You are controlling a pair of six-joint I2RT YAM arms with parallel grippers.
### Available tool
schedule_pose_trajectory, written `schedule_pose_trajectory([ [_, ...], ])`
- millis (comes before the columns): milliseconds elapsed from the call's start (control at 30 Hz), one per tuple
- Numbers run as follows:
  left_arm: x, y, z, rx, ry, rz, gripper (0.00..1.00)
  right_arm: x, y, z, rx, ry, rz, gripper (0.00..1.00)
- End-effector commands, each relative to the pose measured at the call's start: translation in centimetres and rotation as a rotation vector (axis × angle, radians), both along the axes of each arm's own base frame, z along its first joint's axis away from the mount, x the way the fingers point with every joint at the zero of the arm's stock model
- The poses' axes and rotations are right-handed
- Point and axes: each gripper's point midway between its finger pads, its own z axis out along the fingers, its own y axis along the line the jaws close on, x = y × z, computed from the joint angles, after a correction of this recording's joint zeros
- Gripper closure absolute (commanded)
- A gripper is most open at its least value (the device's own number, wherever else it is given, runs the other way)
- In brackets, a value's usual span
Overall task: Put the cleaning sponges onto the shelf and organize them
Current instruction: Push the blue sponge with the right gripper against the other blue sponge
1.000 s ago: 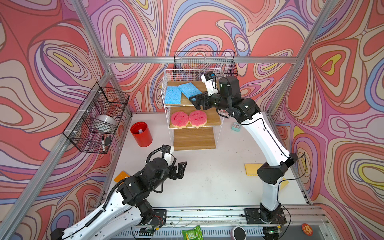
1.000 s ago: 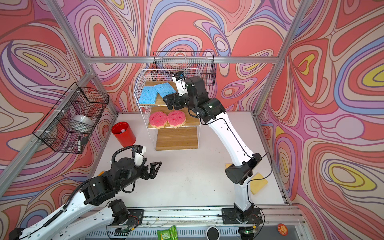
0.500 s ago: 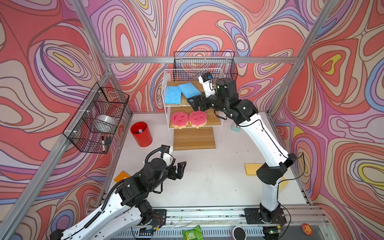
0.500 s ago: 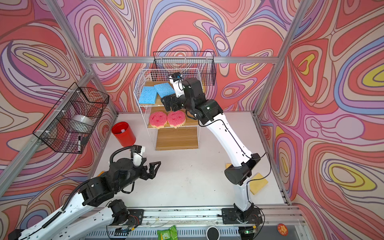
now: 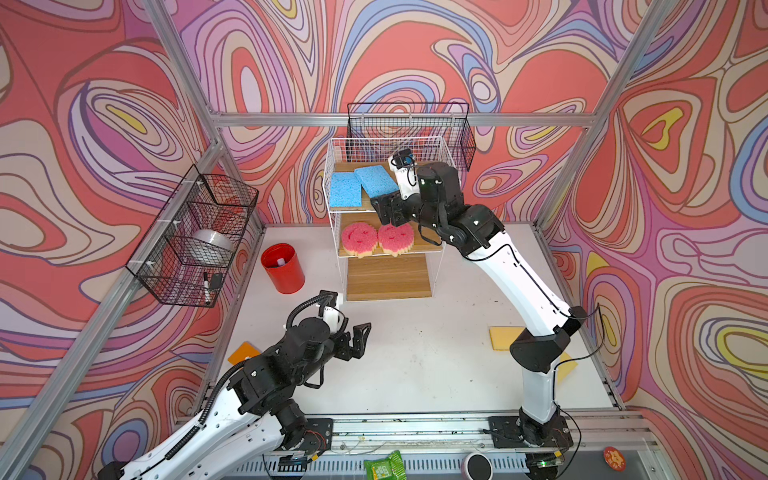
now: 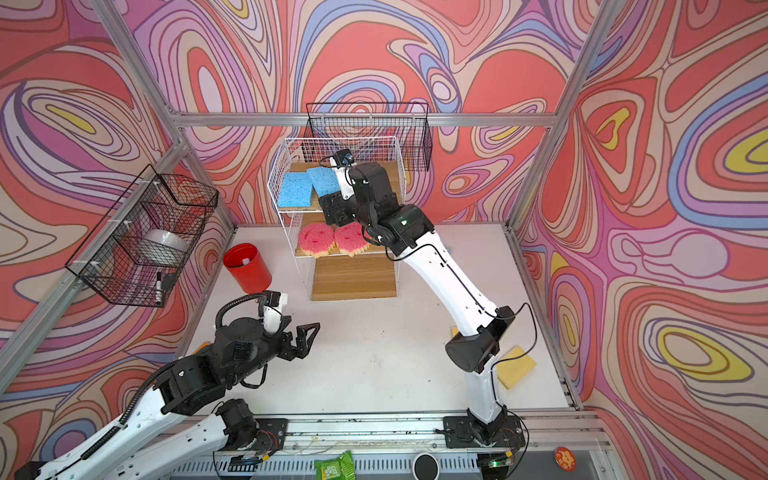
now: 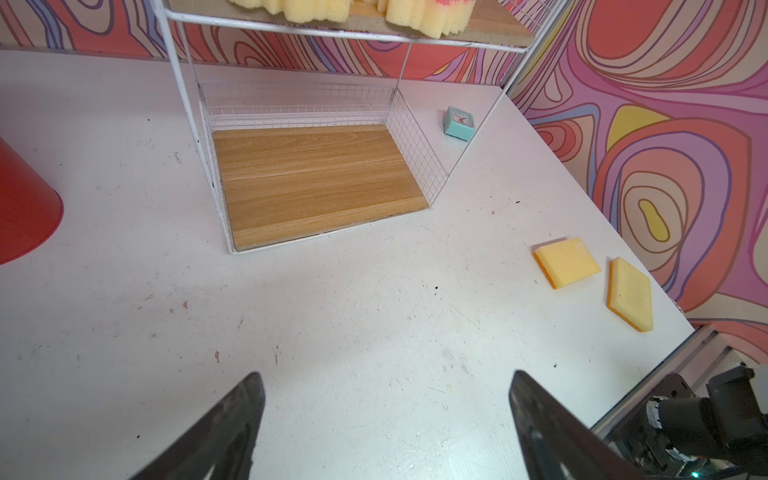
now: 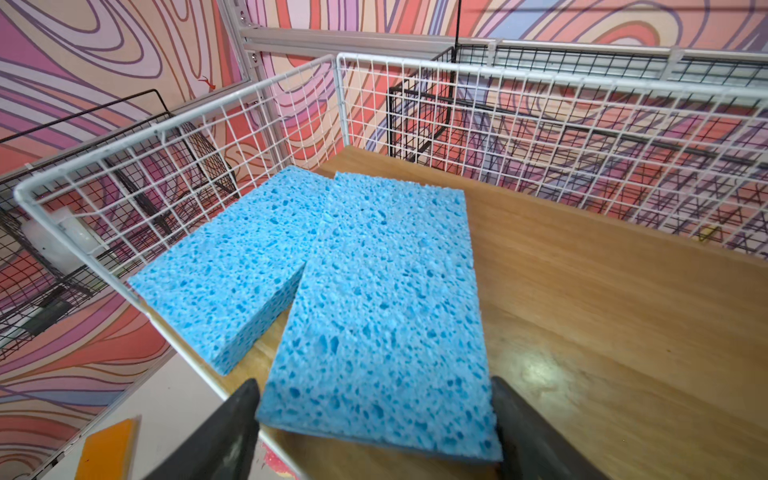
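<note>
Your right claw (image 8: 374,382) straddles the near end of the blue sponge (image 8: 386,291), which lies askew over the other blue sponge (image 8: 232,270) on the shelf's (image 5: 386,274) top board, fingers at its sides, grip unclear, while your left claw (image 7: 384,378) hangs wide and empty above the desk (image 7: 332,311).

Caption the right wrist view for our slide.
Right gripper flanking a blue sponge overlapping a second sponge on the shelf.
</note>
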Motion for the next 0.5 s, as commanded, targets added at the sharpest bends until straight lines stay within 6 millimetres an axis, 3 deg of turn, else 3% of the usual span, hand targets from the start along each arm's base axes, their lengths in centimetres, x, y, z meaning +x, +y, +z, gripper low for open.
schedule_pose_trajectory([
  [0, 0.0, 0.7, -0.8, 0.015, 0.016, 0.028, 0.07, 0.2, -0.3, -1.8, -0.024, 0.05, -0.03, 0.16],
  [467, -0.1, 0.8, -0.6, 0.01, 0.017, 0.028, 0.07, -0.8, -2.5, 0.7, 0.032, -0.012, -0.088, 0.22],
])
